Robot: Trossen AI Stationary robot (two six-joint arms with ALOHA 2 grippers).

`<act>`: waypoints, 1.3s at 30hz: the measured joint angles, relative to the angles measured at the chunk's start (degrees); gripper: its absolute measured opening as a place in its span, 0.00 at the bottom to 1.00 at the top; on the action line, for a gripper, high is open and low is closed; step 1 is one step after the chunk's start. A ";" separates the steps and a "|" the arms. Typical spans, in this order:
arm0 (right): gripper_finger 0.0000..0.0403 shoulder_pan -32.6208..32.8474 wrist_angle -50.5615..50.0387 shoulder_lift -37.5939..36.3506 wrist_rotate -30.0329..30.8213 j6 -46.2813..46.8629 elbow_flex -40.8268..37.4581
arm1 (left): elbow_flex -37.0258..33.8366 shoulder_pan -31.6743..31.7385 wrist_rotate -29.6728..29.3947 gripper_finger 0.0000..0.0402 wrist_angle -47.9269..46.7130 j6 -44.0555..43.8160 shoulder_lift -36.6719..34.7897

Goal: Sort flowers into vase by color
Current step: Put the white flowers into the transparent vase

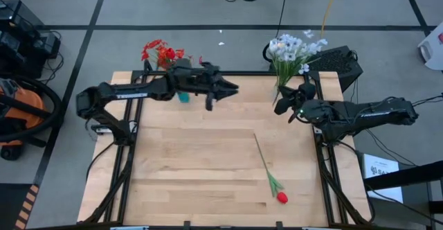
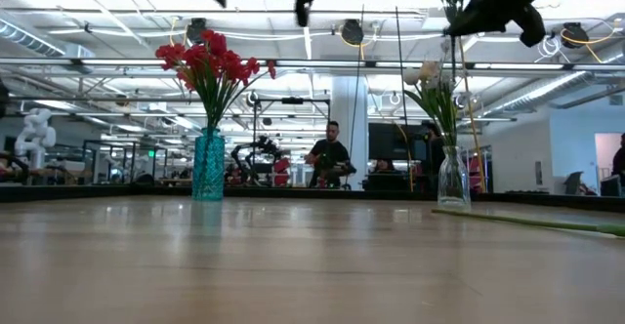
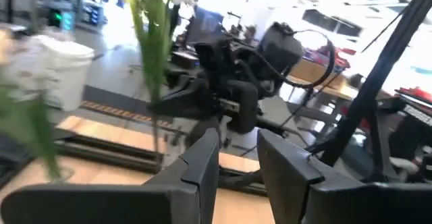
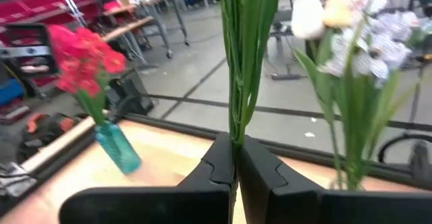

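A teal vase (image 1: 183, 97) (image 2: 208, 166) of red flowers (image 1: 163, 52) stands at the table's far edge. To its right a clear vase (image 2: 453, 178) holds cream-white tulip buds and pale sprays (image 1: 294, 48). One red tulip (image 1: 282, 197) lies flat on the table near the right front, its stem (image 2: 537, 223) along the wood. My right gripper (image 1: 282, 104) (image 4: 235, 143) hovers high beside the clear vase, shut on a green stem. My left gripper (image 1: 225, 95) (image 3: 237, 140) is open and empty, high up just right of the teal vase. My right gripper pinches a bundle of green stem and leaves (image 4: 236, 126) between its two shut fingers. The fingers lie across the stem, which rises upright from them. It is lifted clear of the table. The bloom lies outside the wrist view, and the fingers hide the part below.
Bare wood (image 1: 201, 161) stretches across the middle and left of the table. Both arms are well above the table top in the low view. People and workshop gear show in the room beyond the far edge. A black case (image 1: 339, 62) sits behind the clear vase.
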 joint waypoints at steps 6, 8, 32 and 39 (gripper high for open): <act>0.00 -1.53 -2.67 0.22 2.43 1.30 -1.69 | -18.48 3.13 -2.72 0.27 9.51 -2.93 -10.02; 0.00 -3.40 -2.39 0.05 3.06 1.45 -2.81 | -23.74 3.34 -3.14 0.27 13.24 -4.00 -13.11; 0.00 -29.48 35.25 3.60 -14.14 -21.33 -19.69 | -36.18 3.41 -7.53 0.27 10.84 -7.44 -27.78; 0.00 -32.47 54.77 4.13 -16.63 -28.96 -26.94 | -36.18 3.41 -7.51 0.27 10.75 -9.38 -27.78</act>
